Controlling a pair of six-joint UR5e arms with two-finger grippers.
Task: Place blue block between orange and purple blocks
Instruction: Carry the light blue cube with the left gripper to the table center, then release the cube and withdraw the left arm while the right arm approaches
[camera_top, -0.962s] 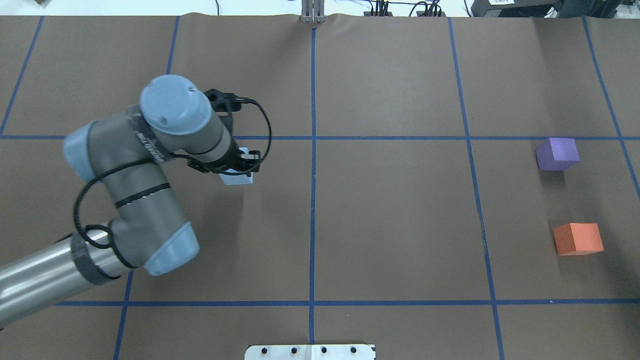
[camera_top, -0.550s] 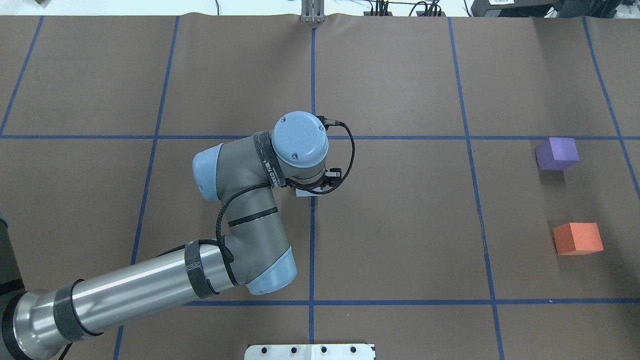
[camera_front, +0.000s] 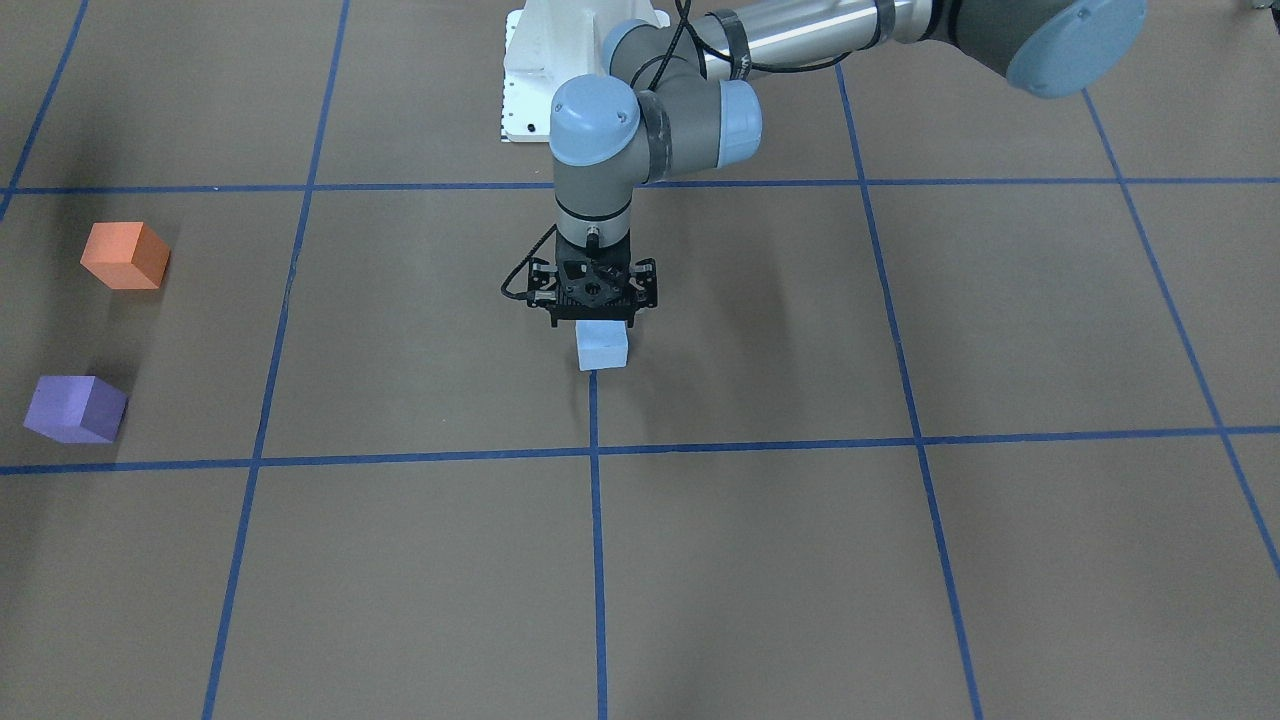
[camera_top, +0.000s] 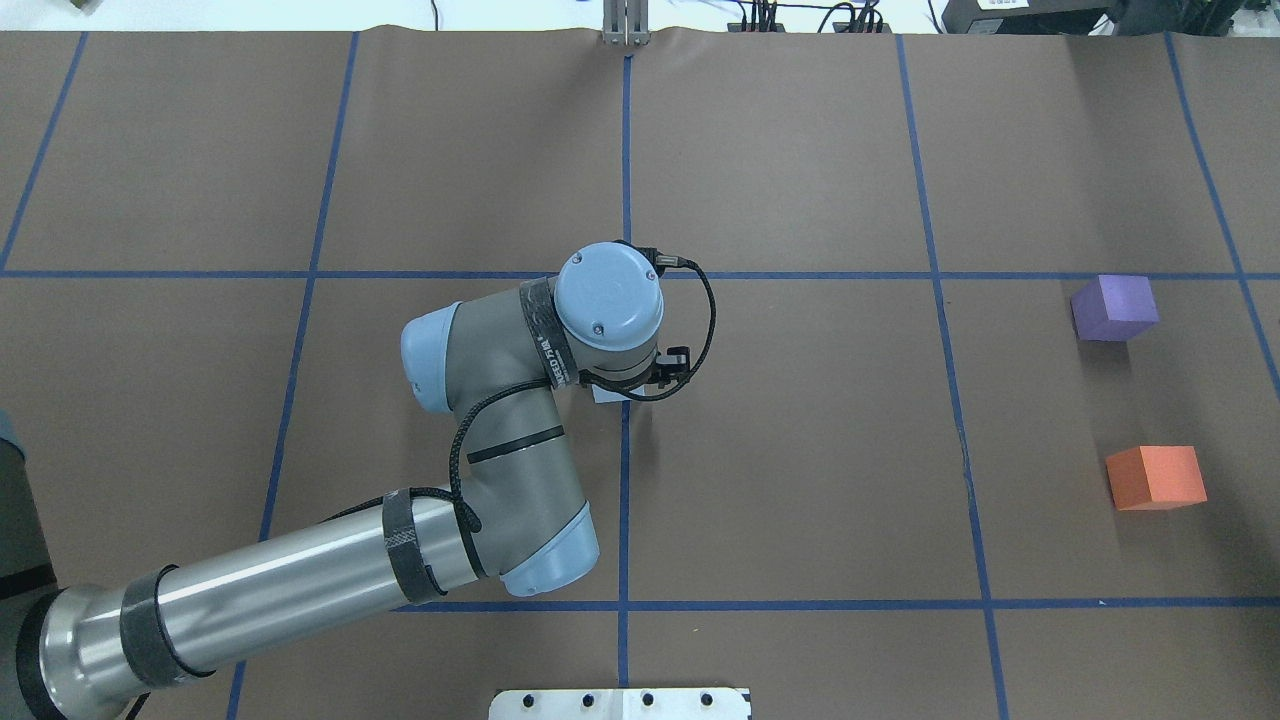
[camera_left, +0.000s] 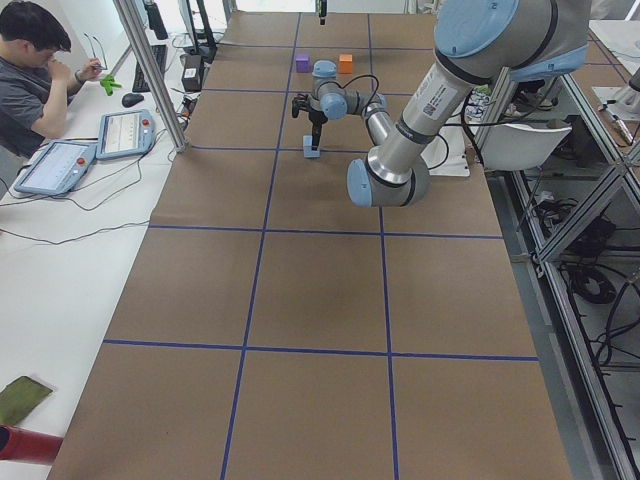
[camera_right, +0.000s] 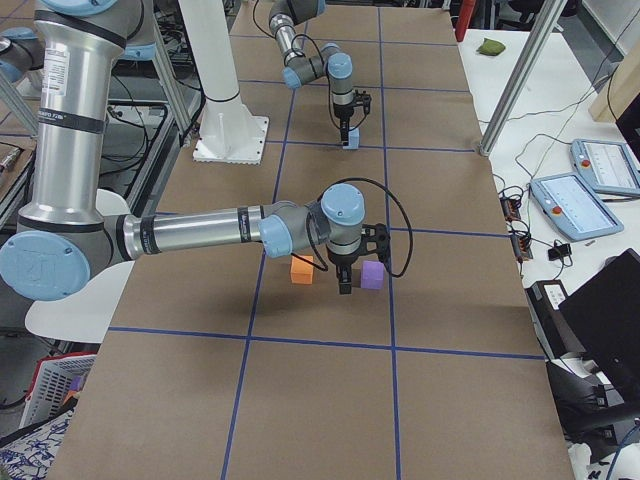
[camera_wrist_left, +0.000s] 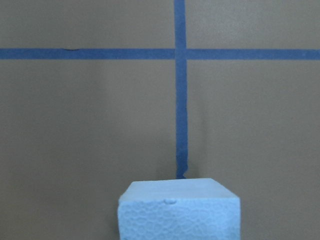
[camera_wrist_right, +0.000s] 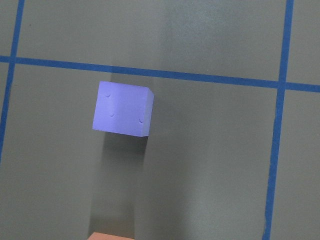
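My left gripper (camera_front: 601, 325) is open just above the light blue block (camera_front: 602, 347) at the table's middle, over the centre tape line. The block fills the bottom of the left wrist view (camera_wrist_left: 179, 210), and only a sliver shows under the wrist in the overhead view (camera_top: 607, 396). The purple block (camera_top: 1114, 307) and the orange block (camera_top: 1155, 477) sit apart at the table's far right, with a gap between them. My right gripper (camera_right: 345, 287) shows in the exterior right and left views, and it is open. Its camera looks down on the purple block (camera_wrist_right: 122, 108).
Blue tape lines (camera_top: 625, 440) divide the brown table cover into squares. The white base plate (camera_top: 620, 703) is at the near edge. An operator (camera_left: 35, 60) sits at a side desk with tablets (camera_left: 55, 165), off the table.
My left arm has swung from the table's left part to the centre line, carrying the blue block. In the last half second it shifted only slightly. The purple and orange blocks have not moved.
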